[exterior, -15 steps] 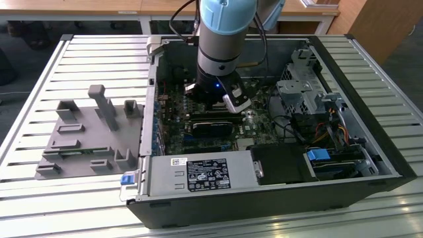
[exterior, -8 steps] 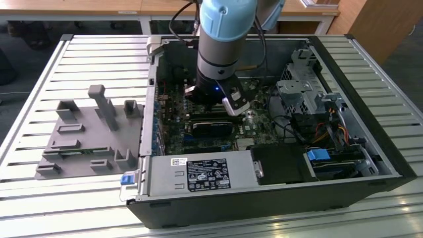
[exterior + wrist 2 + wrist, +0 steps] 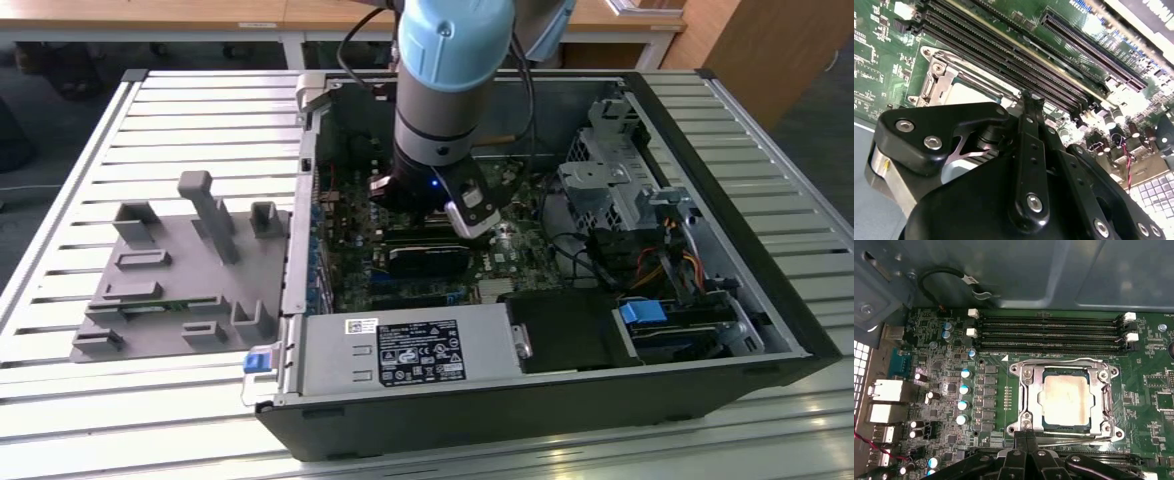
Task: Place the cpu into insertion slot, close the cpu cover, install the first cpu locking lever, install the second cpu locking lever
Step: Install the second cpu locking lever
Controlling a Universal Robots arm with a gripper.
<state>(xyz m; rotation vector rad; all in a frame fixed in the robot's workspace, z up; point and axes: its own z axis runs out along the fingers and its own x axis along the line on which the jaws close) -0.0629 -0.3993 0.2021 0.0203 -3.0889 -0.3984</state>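
The gripper (image 3: 1026,436), fingers pressed together and holding nothing, sits at the edge of the cpu cover (image 3: 1030,385), which lies closed over the cpu (image 3: 1066,399).

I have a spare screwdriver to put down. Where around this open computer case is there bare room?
The slatted metal table is bare in front of the grey plastic fixture tray and beyond it, at the exterior view's left. Inside the black computer case it is crowded: arm, boards, cables.

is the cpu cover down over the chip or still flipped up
Down. In the first wrist view the cpu cover lies flat around the cpu, whose pale face shows through its window. The pincer sits at the socket's edge.
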